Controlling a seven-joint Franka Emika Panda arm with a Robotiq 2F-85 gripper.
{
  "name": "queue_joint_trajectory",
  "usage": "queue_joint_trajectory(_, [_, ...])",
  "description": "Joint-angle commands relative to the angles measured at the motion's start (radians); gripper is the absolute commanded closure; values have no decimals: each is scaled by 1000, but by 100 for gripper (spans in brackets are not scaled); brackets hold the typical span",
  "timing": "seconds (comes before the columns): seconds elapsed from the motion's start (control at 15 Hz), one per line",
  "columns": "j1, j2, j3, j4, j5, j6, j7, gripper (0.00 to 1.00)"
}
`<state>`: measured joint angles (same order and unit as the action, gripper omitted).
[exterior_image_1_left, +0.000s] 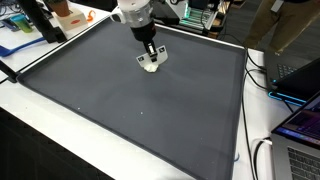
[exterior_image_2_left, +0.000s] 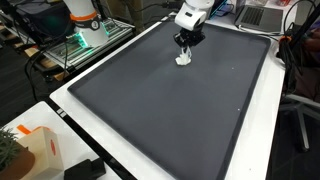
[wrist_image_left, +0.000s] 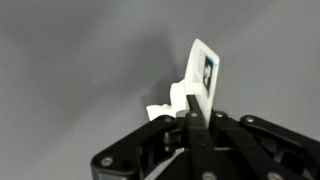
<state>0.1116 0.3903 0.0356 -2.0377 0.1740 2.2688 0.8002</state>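
Dark mat (exterior_image_1_left: 130, 110), white table (exterior_image_1_left: 40, 112), open laptop (exterior_image_1_left: 302, 128)

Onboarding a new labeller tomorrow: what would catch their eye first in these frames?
The big dark grey mat fills nearly the whole white table in both exterior views. Toward its far edge the black gripper is shut on a small white piece, low over the mat. The wrist view shows that piece as a flat white tab with a dark blue marking, pinched in the jaws.
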Motion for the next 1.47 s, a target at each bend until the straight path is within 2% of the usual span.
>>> queue_joint_trajectory(0.0, [-29, 65, 45, 4, 119, -50, -150, 99])
queue_joint_trajectory(0.33, [-55, 40, 48, 3, 202, -117, -326, 99])
queue_joint_trajectory(0.67, [-68, 33, 51, 2, 238, -183, -472, 99])
queue_joint_trajectory(0.93, [-79, 35, 59, 21, 262, -301, -572, 99])
queue_joint_trajectory(1.0, [-77, 47, 56, 37, 264, -363, -561, 99])
queue_joint_trajectory(1.07, [-58, 49, 39, 33, 254, -363, -492, 99])
queue_joint_trajectory(1.13, [-31, 40, 19, 14, 235, -294, -413, 99])
queue_joint_trajectory(1.4, [21, 26, 0, -19, 205, -131, -264, 99])
